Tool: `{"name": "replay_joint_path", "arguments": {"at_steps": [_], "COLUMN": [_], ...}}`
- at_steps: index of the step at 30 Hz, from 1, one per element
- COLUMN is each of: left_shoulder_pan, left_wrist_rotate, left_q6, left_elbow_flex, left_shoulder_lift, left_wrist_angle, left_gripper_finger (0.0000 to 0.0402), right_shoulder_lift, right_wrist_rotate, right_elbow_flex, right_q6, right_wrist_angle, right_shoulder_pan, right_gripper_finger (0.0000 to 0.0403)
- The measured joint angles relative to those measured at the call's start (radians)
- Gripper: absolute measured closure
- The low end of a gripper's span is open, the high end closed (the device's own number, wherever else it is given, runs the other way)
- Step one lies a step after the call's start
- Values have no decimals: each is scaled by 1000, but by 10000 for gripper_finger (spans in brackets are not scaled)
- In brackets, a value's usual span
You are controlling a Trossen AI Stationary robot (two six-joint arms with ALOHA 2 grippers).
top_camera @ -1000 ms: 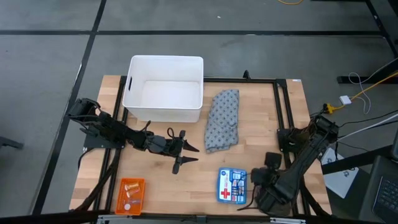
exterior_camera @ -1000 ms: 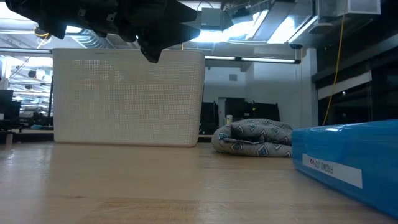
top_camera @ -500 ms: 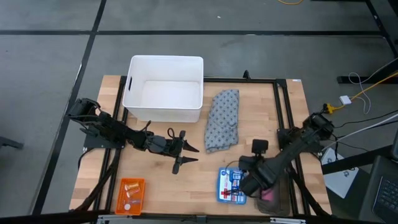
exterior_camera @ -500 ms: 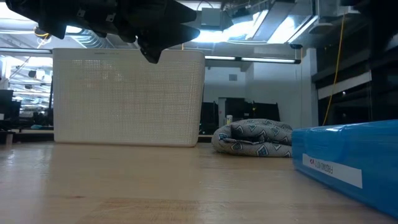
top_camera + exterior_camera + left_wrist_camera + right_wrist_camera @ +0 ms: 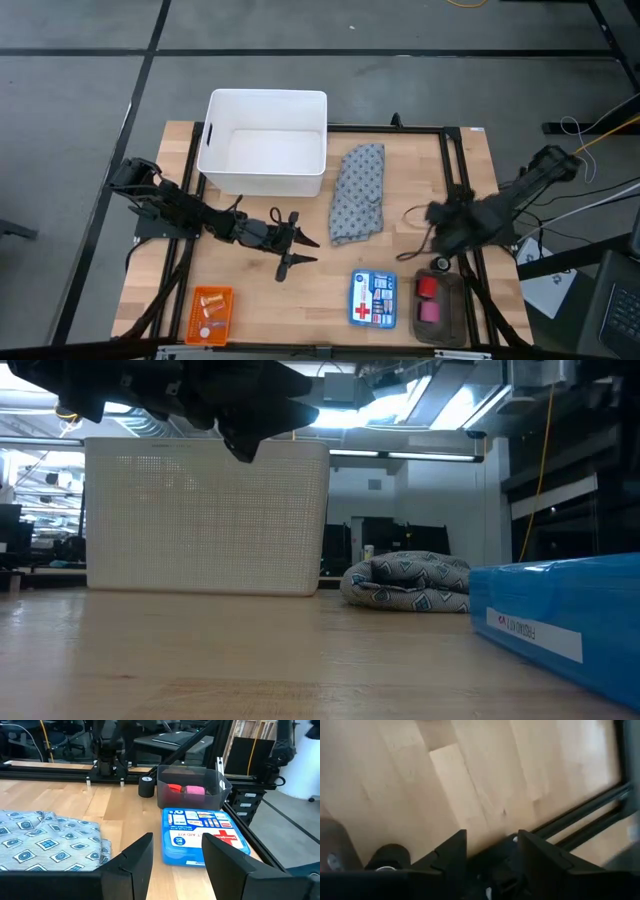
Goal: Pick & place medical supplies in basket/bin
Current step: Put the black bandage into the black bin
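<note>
The grey-blue patterned cloth [image 5: 358,192] lies crumpled flat on the table right of the white bin [image 5: 265,155]; it also shows in the left wrist view [image 5: 50,840] and the low view [image 5: 410,585]. Red and pink pieces [image 5: 429,299] sit in a grey tray [image 5: 192,790] at the near right. Tan-gold vials lie in an orange tray [image 5: 210,315] at the near left. My left gripper [image 5: 297,250] hovers open left of the cloth, its fingers [image 5: 132,865] pointing toward the kit. My right gripper [image 5: 443,228] is open [image 5: 492,845] above bare wood, right of the cloth.
A blue first-aid kit [image 5: 373,298] lies near the table's near edge, beside the grey tray; it fills the right of the low view [image 5: 560,620]. A small black roll [image 5: 441,263] stands just beyond the tray. Black frame rails [image 5: 455,170] run along the table's sides.
My right arm has swung from the near edge, over the first-aid kit and grey tray, up and toward the far right, now hovering right of the cloth. The grey tray with its red and pink pieces has come into view. The left arm kept still.
</note>
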State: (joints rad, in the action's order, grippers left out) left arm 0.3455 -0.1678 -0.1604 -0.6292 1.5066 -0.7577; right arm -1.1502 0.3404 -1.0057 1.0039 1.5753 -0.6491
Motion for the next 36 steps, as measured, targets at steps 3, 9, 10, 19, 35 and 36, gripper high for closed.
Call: {"name": "replay_joint_path", "arguments": {"at_steps": [3,9,10,19,35,36], "left_shoulder_pan": [-8,-15,-14,30,12,12], "left_wrist_rotate": [3,2,2,-24,-11,-11], "left_q6": [-1,-36,-40,-54,-37,-36], "left_elbow_flex": [0,0,0,1,1,1], "left_shoulder_lift": [0,0,0,0,0,0], "left_wrist_angle": [0,0,1,29,29,29], "left_gripper_finger": [237,237,237,237,238,238], "right_shoulder_lift": [155,263,257,132,-83,-81], "right_wrist_rotate": [-36,-244,-271,-310,-384,-379], "right_elbow_flex": [60,204,213,201,201,206], "right_q6": [101,175,175,170,114,114], "right_wrist_angle": [-2,-37,-66,-155,-277,-348], "right_shoulder_pan": [-11,-39,-49,-106,-151,-151], "right_gripper_finger": [233,217,213,184,151,151]}}
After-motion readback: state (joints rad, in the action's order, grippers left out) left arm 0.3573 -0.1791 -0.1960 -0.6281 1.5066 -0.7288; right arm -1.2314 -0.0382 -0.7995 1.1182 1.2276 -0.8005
